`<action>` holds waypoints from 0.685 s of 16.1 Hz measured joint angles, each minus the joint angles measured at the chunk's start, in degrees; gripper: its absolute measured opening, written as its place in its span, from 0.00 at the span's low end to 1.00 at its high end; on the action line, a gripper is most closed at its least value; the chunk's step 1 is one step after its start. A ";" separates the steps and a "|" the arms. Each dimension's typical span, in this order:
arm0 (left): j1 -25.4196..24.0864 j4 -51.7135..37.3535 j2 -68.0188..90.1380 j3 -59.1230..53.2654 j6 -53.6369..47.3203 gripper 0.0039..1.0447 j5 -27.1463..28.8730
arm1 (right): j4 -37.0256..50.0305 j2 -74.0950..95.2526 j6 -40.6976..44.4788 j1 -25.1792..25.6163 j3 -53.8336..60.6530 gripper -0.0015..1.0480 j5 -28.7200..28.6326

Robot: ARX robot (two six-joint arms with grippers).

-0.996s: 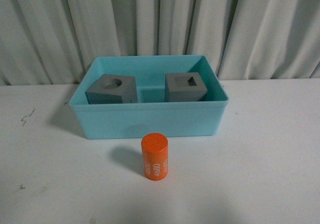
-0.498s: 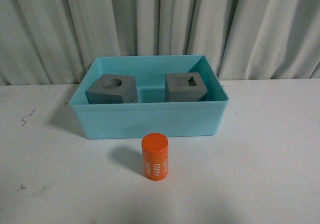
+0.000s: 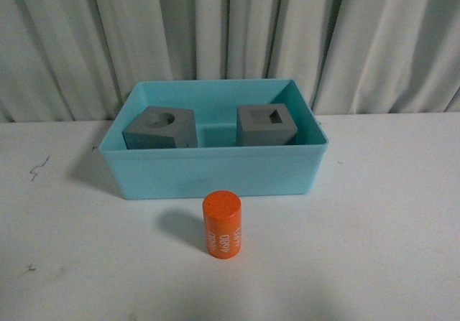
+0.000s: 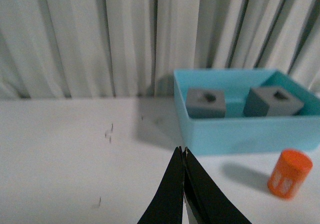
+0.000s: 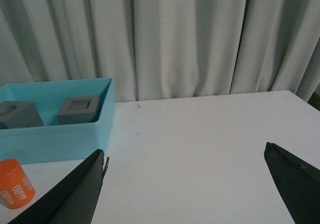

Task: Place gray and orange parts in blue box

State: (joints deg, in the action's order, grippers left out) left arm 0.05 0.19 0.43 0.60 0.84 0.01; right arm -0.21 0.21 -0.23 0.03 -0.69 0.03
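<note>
The blue box [image 3: 215, 174] stands at the back middle of the white table. Inside it sit two gray cubes: one with a round recess [image 3: 162, 128] on the left and one with a square recess [image 3: 267, 125] on the right. The orange cylinder [image 3: 222, 224] stands upright on the table just in front of the box, white lettering on its side. Neither arm shows in the front view. My left gripper [image 4: 183, 151] is shut with nothing in it, over bare table left of the box [image 4: 235, 134] and cylinder [image 4: 289, 174]. My right gripper [image 5: 185, 154] is open and empty, right of the box [image 5: 55, 139] and cylinder [image 5: 14, 183].
A pleated grey curtain [image 3: 230, 34] hangs right behind the table. A few small dark marks [image 3: 39, 166] dot the white tabletop at the left.
The orange cylinder's lettering faces the same way between frames; it stays in the same spot. Nothing on the table has moved.
</note>
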 joint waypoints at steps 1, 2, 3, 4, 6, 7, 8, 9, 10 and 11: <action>0.00 -0.11 -0.09 0.09 0.00 0.01 0.11 | 0.04 0.00 0.02 -0.02 0.00 0.94 -0.04; -0.02 0.26 -0.02 0.00 -0.02 0.01 0.11 | 0.04 0.00 0.02 -0.02 0.00 0.94 -0.04; -0.02 -0.13 -0.09 0.00 0.02 0.01 0.04 | -0.07 0.00 0.02 -0.02 0.00 0.94 -0.02; -0.02 0.07 -0.09 0.00 0.00 0.10 0.00 | 0.02 -0.02 0.02 -0.02 0.00 0.94 -0.04; -0.02 0.02 -0.09 0.00 0.00 0.32 0.00 | 0.00 -0.02 0.02 -0.02 0.02 0.94 -0.04; -0.02 0.02 -0.09 0.00 0.00 0.44 0.02 | 0.00 -0.02 0.02 -0.02 0.00 0.94 -0.02; -0.02 0.02 -0.09 0.00 0.00 0.56 0.00 | 0.00 -0.02 0.02 -0.02 0.00 0.94 -0.02; -0.02 0.02 -0.09 0.00 -0.02 0.68 0.00 | 0.00 -0.02 0.02 -0.02 0.00 0.94 -0.02; -0.02 0.02 -0.09 0.00 0.00 0.80 0.00 | 0.00 -0.02 0.02 -0.02 0.00 0.94 -0.02; -0.02 0.02 -0.09 0.00 0.00 0.91 0.00 | 0.00 -0.02 0.02 -0.02 0.00 0.94 -0.02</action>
State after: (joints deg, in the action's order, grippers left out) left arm 0.03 0.21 0.34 0.60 0.84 0.01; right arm -0.21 0.19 -0.21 0.01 -0.69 0.01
